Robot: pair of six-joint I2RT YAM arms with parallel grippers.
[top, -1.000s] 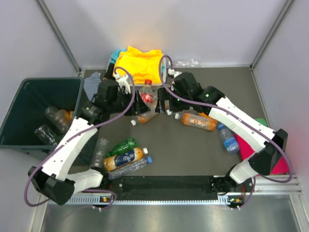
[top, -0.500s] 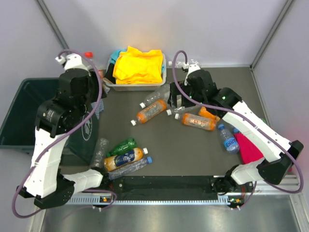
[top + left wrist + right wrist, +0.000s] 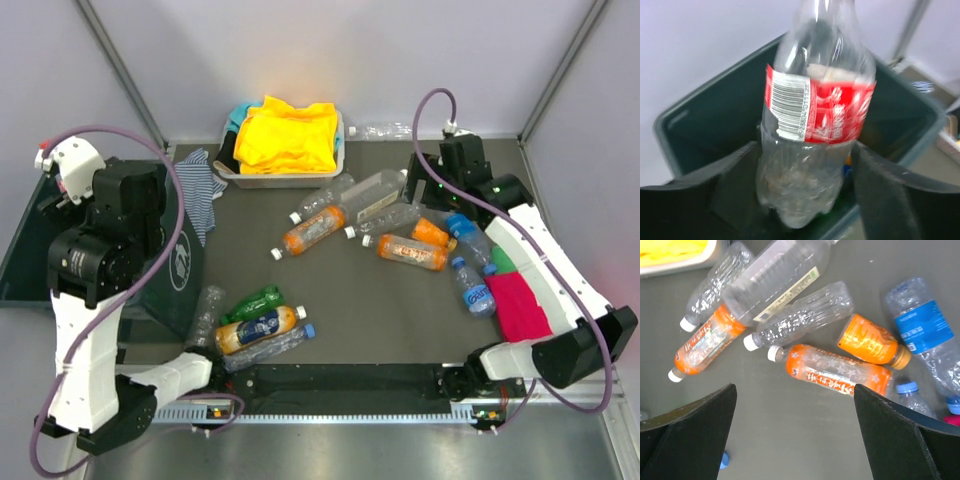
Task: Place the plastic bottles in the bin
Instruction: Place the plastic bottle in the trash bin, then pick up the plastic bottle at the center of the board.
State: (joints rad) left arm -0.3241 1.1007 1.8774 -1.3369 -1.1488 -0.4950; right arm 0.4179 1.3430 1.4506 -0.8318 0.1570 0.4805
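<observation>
My left gripper (image 3: 806,150) is letting go of a clear bottle with a red label (image 3: 815,115), upright above the open dark green bin (image 3: 705,100). In the top view the raised left arm covers most of the bin (image 3: 190,250). My right gripper (image 3: 800,440) is open and empty above the mat, near an orange-labelled bottle (image 3: 840,375). Several bottles lie around the mat's middle: an orange one (image 3: 313,229), a big clear one (image 3: 372,190), a small orange one (image 3: 432,233) and a blue-labelled one (image 3: 468,235). A green bottle (image 3: 253,300) and others lie at the front left.
A white tray of yellow cloth (image 3: 285,135) stands at the back. A striped cloth (image 3: 200,185) lies beside the bin. A pink item (image 3: 515,305) lies at the right edge. A clear bottle (image 3: 385,130) lies against the back wall.
My left arm has lifted the red-labelled bottle from the mat's middle and swung it left over the bin. My right gripper has drawn back to the right.
</observation>
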